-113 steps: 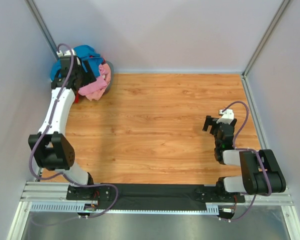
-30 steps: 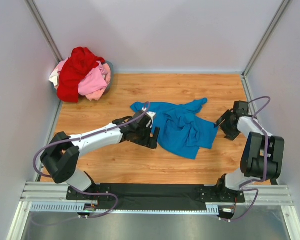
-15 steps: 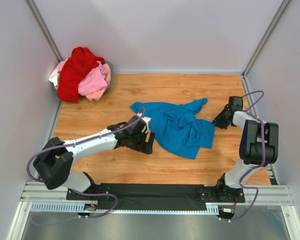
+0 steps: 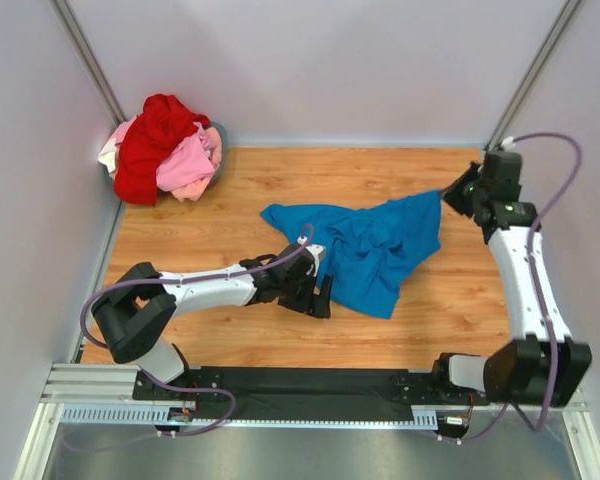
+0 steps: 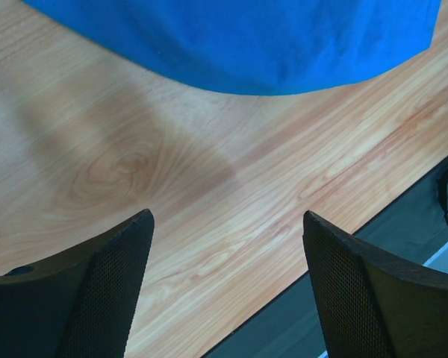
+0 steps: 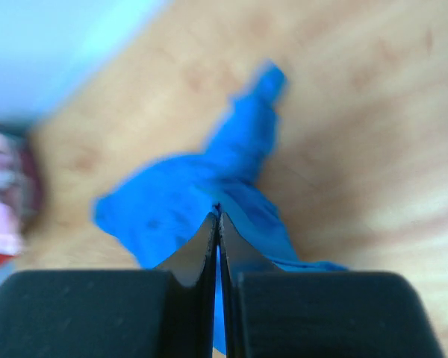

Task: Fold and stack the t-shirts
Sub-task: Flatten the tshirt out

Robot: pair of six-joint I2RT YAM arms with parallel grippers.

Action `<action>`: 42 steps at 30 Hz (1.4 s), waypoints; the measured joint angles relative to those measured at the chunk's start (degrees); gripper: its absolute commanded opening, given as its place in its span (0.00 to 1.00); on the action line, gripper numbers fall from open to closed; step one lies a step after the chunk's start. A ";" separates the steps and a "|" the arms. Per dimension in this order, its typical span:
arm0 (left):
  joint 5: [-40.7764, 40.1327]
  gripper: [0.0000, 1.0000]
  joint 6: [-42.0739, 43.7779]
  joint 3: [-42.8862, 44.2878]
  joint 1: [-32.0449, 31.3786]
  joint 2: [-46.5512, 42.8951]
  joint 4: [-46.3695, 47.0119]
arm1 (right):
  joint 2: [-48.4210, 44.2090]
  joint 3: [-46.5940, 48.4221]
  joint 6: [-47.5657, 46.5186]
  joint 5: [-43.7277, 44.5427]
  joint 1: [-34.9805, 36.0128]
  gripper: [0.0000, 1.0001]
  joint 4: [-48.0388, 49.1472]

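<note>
Nothing folded: blue t-shirt crumpled on desk, corner pinched in my right gripper, left gripper wide, empty; red t-shirt, pink t-shirt heaped.

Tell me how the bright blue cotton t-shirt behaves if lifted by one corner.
Probably floppy: the bright blue cotton t-shirt lies wrinkled, sagging from the right gripper. Likely light: a small pinch holds its corner up. It may drag; most rests on the wooden table.
</note>
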 measured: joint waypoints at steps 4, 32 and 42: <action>-1.07 0.99 -0.63 1.55 -1.44 1.20 0.33 | -9.33 12.15 -0.26 2.62 0.74 0.00 -2.67; -18.73 0.78 4.00 22.43 -0.07 9.79 -10.71 | -27.74 -7.32 -0.02 14.29 -2.32 0.00 -11.61; -15.56 0.80 12.39 48.30 12.57 19.04 -13.97 | -32.11 -24.96 5.64 12.87 -2.84 0.01 -11.76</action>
